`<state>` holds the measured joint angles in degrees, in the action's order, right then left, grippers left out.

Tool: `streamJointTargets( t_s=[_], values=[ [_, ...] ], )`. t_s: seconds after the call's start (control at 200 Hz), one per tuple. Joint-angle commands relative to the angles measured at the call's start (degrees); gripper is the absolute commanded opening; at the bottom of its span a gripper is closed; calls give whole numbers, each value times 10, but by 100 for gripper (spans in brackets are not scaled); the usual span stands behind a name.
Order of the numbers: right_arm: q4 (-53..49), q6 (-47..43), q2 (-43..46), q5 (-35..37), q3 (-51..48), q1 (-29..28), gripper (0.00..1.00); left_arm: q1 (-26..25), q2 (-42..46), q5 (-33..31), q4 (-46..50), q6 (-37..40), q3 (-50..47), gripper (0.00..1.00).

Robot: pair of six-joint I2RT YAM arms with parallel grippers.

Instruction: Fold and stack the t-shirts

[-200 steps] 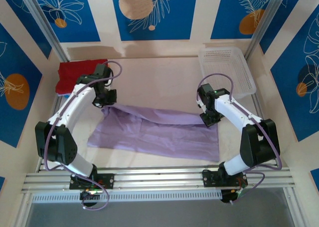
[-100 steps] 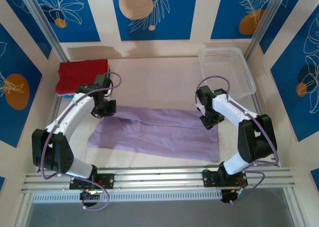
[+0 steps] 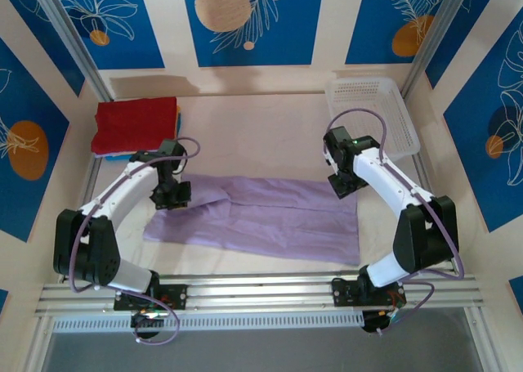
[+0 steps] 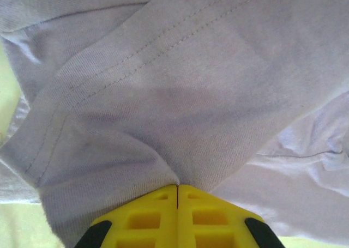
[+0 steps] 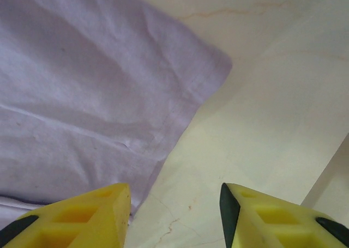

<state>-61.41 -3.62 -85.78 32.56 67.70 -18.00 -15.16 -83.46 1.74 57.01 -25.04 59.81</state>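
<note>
My left arm arcs in from its base at 7 o'clock, elbow bowed toward the wall. My left gripper [image 3: 173, 194] is raised over the left end of the lavender t-shirt [image 3: 261, 221]. Its yellow fingers [image 4: 147, 218] are pressed together, with a fold of the hemmed cloth pinched between them. My right arm bends up from 5 o'clock. My right gripper [image 3: 344, 184] hangs at the shirt's 2 o'clock corner, jaws spread and holding nothing, over bare surface just beside the cloth's edge.

The shirt lies spread and wrinkled across the middle of the pale tabletop [image 3: 253, 131]. At 10 o'clock sits a stack of folded shirts [image 3: 135, 123], red on top. At 2 o'clock stands a white perforated basket [image 3: 372, 114]. Blue wall panels [image 3: 253, 20] with leaf drawings surround the table.
</note>
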Motion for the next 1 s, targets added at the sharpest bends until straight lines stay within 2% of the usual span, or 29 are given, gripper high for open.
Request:
streamJointTargets(
  t_s=[0.0,0.06,0.135,0.27,0.37,0.52,0.69,0.865,0.995],
  values=[
    [-22,29,18,-21,27,-17,49,-7,-20,4,49,-19,-11,8],
    [-24,34,20,-37,34,-27,49,-7,-25,-8,61,-21,-14,10],
    [-18,45,21,-49,38,-34,49,-7,-30,7,61,-21,-19,16],
    [-10,61,21,-83,45,-46,49,-7,-39,25,95,-11,1,37],
    [0,71,23,-99,46,-49,49,-7,-18,21,111,-5,33,40],
    [19,95,27,-141,43,-49,50,-7,-10,82,49,-10,73,49],
    [28,127,30,-184,42,-51,50,-7,-81,87,-10,4,133,50],
    [25,137,41,-200,36,-52,50,-6,-187,46,13,64,221,50],
    [20,136,46,-203,31,-51,51,-6,-246,59,20,114,260,51]
  ],
)
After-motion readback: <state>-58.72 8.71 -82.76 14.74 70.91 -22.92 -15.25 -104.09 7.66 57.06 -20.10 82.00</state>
